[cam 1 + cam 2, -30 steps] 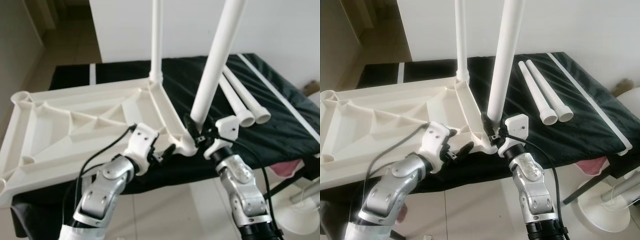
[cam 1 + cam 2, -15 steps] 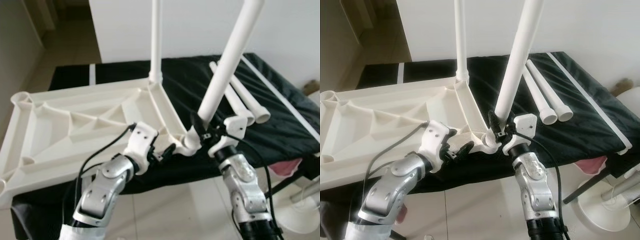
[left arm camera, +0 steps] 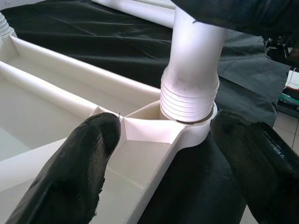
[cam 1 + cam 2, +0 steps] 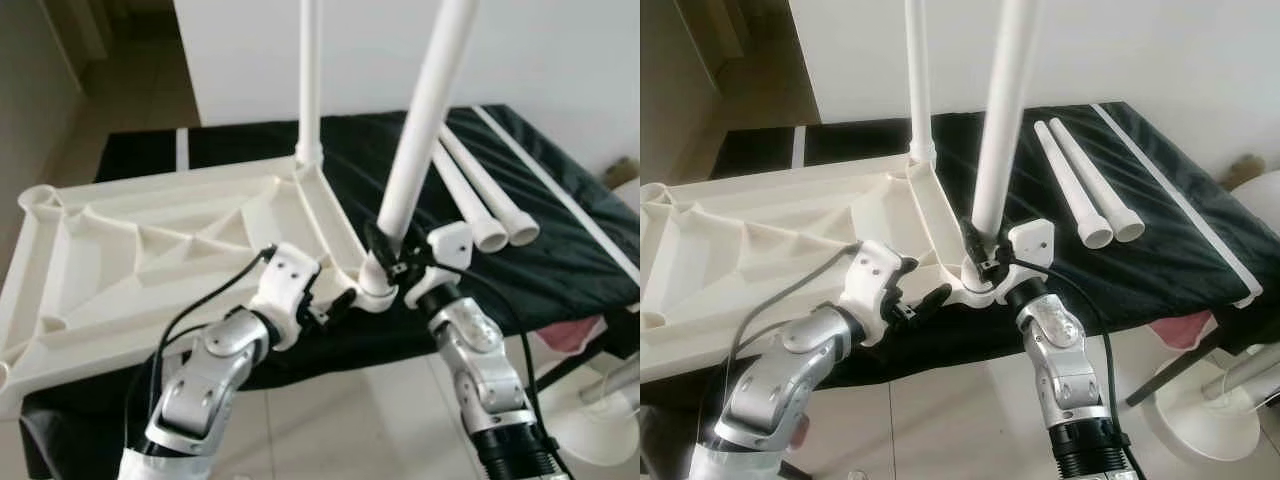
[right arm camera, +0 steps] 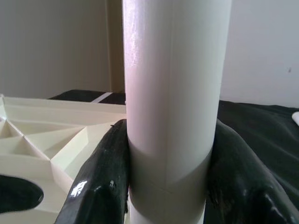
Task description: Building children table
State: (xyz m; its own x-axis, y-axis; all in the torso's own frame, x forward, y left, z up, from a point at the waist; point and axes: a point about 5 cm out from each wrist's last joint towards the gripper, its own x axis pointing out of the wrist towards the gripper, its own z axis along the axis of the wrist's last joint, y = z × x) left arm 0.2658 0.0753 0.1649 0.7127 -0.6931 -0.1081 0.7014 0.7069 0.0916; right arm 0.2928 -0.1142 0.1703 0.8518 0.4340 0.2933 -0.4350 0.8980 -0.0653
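The white tabletop (image 4: 170,250) lies upside down on the black-covered desk (image 4: 560,250). At its near corner socket (image 3: 187,128), the right end effector (image 4: 980,255) pinches the lower end of a white leg (image 4: 1000,110), whose threaded base sits in the socket. The left end effector (image 3: 163,154) is spread, one finger (image 3: 88,154) touching the tabletop rib just beside the socket. Another leg (image 4: 310,80) stands at the tabletop's far corner. Two loose legs (image 4: 1085,190) lie beyond the socket.
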